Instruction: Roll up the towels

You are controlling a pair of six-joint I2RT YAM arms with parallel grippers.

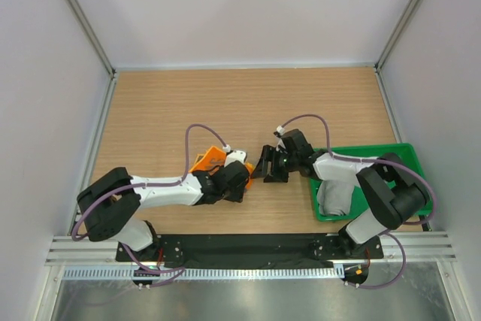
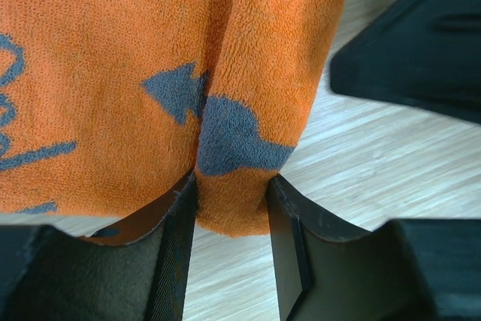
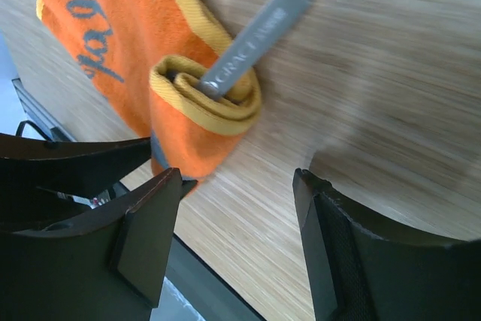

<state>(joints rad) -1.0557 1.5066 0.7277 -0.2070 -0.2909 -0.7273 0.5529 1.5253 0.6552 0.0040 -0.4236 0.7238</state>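
Towel (image 1: 209,160) half hidden under left tool (image 2: 231,216), top view

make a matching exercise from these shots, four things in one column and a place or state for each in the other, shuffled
Things:
1. orange towel
2. light grey towel
3. left jaws
4. right jaws

Places or states:
a. open, holding nothing
b. lying in the green tray
c. partly rolled, on the wooden table
d. clamped on a fold of orange cloth

Pairs: 1-c, 2-b, 3-d, 4-a
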